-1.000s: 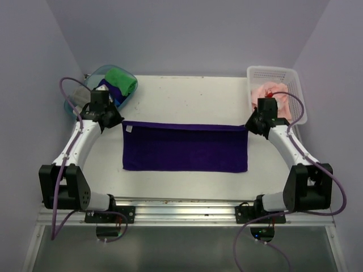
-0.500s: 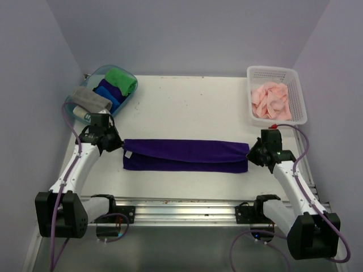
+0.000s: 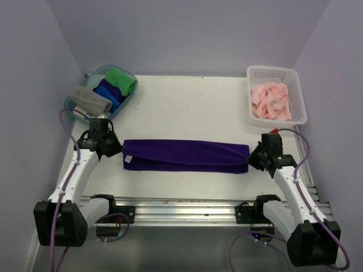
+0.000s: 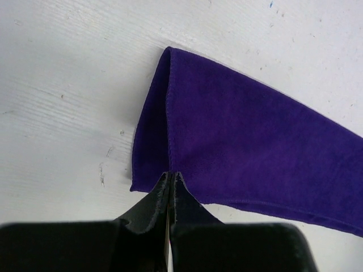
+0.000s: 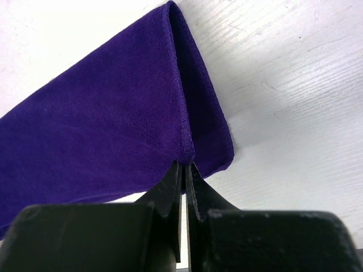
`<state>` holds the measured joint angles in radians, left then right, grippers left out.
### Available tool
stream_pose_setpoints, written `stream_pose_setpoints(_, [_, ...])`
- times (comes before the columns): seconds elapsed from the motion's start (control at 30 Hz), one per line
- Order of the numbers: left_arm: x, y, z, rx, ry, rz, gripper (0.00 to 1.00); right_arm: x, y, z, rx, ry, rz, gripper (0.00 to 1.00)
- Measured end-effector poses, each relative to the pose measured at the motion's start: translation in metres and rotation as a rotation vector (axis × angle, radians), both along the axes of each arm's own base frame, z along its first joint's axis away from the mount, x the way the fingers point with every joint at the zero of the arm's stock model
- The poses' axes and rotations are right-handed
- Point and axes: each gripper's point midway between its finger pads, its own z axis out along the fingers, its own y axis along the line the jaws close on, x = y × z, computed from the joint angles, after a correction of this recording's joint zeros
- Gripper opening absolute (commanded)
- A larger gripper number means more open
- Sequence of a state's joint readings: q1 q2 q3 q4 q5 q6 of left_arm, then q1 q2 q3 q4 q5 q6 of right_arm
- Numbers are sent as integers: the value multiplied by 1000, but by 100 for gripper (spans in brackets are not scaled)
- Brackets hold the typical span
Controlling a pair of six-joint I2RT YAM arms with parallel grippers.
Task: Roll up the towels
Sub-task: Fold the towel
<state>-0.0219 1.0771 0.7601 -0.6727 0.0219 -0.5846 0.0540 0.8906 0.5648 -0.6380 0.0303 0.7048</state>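
A dark purple towel (image 3: 187, 155) lies across the middle of the table, folded lengthwise into a long narrow band. My left gripper (image 3: 121, 148) is shut on the towel's left end, pinching its top edge (image 4: 170, 170). At the other end my right gripper (image 3: 249, 157) is shut on the top edge (image 5: 186, 154) too. A grey towel (image 3: 91, 101) lies rolled on the rim of the blue tub. Pale pink towels (image 3: 272, 101) sit crumpled in the white basket.
A clear blue tub (image 3: 129, 76) at the back left holds rolled green, blue and purple cloths. A white slotted basket (image 3: 296, 79) stands at the back right. An aluminium rail (image 3: 181, 207) runs along the near edge.
Both grippers have pulled the towel's far edge toward the near side, folding the wide purple sheet over into a narrow band. Both arms have drawn back and lower.
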Motion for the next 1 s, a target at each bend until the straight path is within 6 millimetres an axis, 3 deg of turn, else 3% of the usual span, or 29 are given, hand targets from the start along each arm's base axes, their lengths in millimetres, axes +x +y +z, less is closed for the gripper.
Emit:
stream_pose_setpoints(0.23, [-6,-3,4,-15,-9,-8,0,0,0,4,2,-15,-8,0])
stream_pose_setpoints(0.4, [-19,-6,-13,-37,45,-7,0,-5,0,-4,8,6,-17,0])
stream_pose_setpoints(0.63, [-24,-8,-23,-51,84,12,0,-13,0,-15,10,39,-26,0])
stream_pose_setpoints(1.0, [-23,-1,-15,-25,76,52,0,-21,-6,-12,-9,29,-52,0])
